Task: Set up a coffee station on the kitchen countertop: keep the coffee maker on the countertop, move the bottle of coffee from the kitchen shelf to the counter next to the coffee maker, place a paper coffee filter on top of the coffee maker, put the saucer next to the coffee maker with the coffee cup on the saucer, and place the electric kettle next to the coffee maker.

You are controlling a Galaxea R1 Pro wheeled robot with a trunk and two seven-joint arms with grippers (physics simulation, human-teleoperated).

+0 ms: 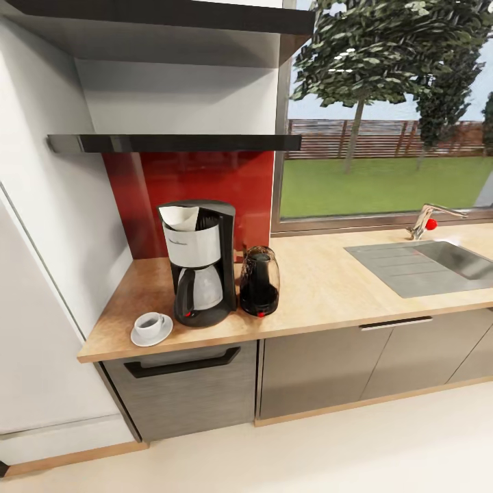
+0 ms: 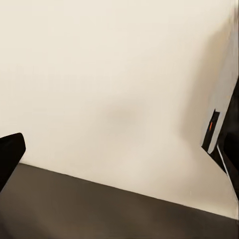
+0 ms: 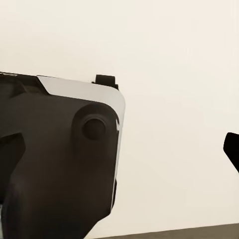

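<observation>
Kitchen corner with a cream floor [image 1: 383,452], a big window [image 1: 390,116] looking onto a lawn, and a red backsplash [image 1: 198,178] under a dark shelf [image 1: 171,142]. The wood tabletop [image 1: 322,281] carries a sink [image 1: 438,263], then the coffee maker [image 1: 200,263] with a paper filter [image 1: 179,216] on top, a dark electric kettle [image 1: 259,281] just beside it, and a cup [image 1: 148,324] on its saucer [image 1: 152,337]. Wrist views just catch floor and robot body; can't tell how either pincer is set.
</observation>
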